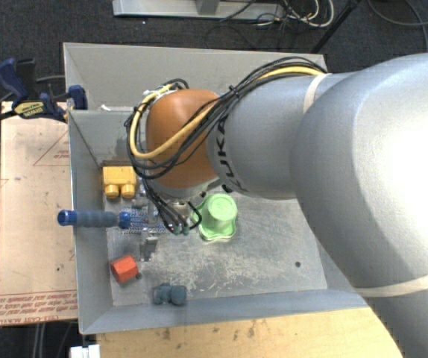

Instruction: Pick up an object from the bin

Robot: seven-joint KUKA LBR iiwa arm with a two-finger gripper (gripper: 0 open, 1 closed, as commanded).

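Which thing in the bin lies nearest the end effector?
The blue-handled brush: its head lies beside the end effector; the green cup, yellow block and orange block lie farther off.

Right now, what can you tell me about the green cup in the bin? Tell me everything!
The green cup is pale green and looks like smooth plastic. It is round, with a wider, lighter rim at its lower side. It sits on the floor of the grey bin, near the middle, apart from the other things. The robot's arm hangs over its top edge, and dark cables cross just left of it.
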